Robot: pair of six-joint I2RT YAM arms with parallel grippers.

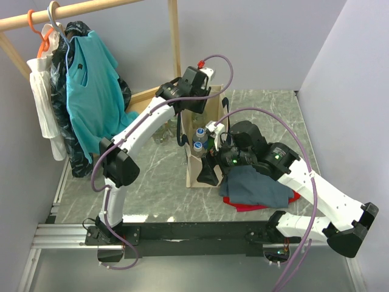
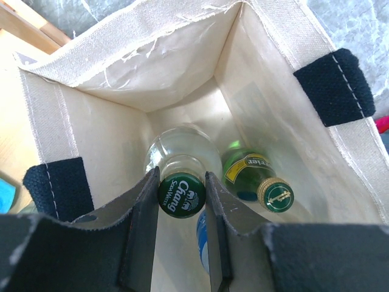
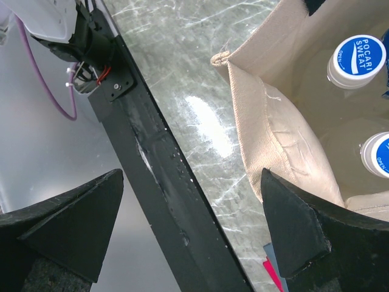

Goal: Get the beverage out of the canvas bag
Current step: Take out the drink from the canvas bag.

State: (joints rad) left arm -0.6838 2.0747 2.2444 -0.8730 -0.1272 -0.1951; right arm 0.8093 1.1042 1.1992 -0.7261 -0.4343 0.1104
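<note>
Currently one canvas bag stands upright near the middle of the table, its mouth open and its two navy handles hanging on opposite walls. Four bottles are inside it, all upright. The left gripper reaches down into the bag from above, and its two fingers are pinched narrow on the neck of one clear bottle with a green cap. One green bottle with a gold cap stands just beside it at 3 o'clock in the left wrist view. Two blue-capped bottles stand close together at the bag's other end. The right gripper hangs at the bag's 6 o'clock corner with its jaws spread wide, holding nothing. At 4 o'clock from the bag lie two cloths, one grey-blue cloth on top of one red cloth. One teal shirt hangs on the rail at 10 o'clock.
</note>
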